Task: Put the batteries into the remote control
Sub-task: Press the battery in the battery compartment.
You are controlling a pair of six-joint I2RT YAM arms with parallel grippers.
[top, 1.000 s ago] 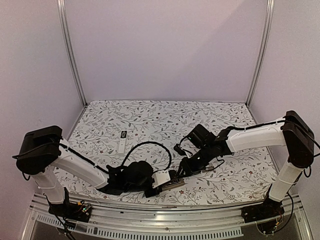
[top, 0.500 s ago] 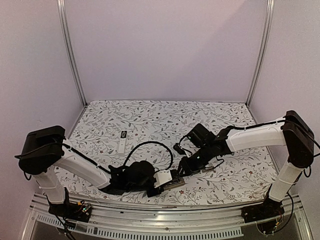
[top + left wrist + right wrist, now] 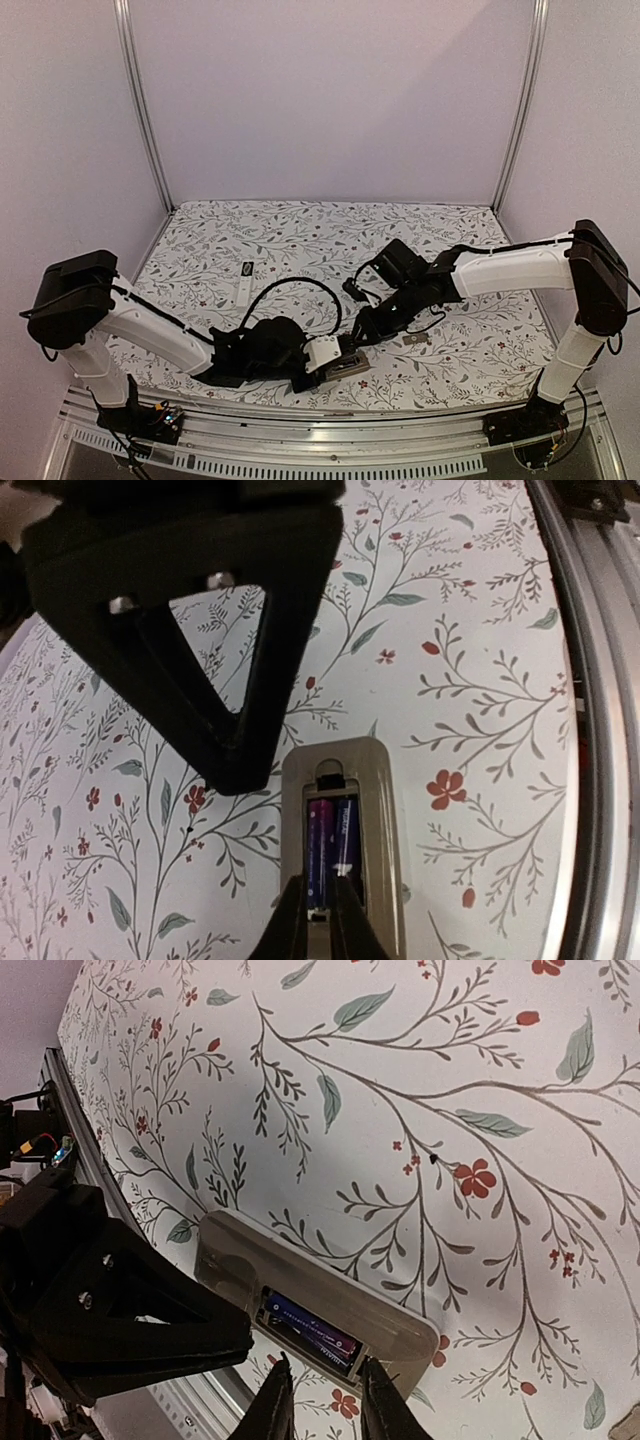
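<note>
Top view: the remote control (image 3: 352, 364) lies at 6 o'clock on the floral table (image 3: 300, 235), close to the near rail. The left gripper (image 3: 340, 358) is on its 9 o'clock end. The right gripper (image 3: 366, 332) hangs just beyond it at 1 o'clock. A second white remote (image 3: 246, 291) sits well apart at 9 o'clock. A small flat piece (image 3: 415, 340), perhaps the cover, lies at 3 o'clock of the right gripper.

Left wrist: the compartment is open, and two batteries (image 3: 333, 845) lie side by side inside it. The left gripper (image 3: 320, 915) has its tips drawn almost together at the cells' 6 o'clock end. I cannot tell whether they pinch anything or only press. A finger of the right gripper (image 3: 295, 610) looms at 11 o'clock.

Right wrist: the right gripper (image 3: 322, 1400) is parted a little and holds nothing. It straddles the air just off the open bay.

Risks, as I judge them: a press from the left tips on one end could tip a cell up out of its springs. With both claws crowded over one small remote, the fingers may knock together or shove it toward the rail.
</note>
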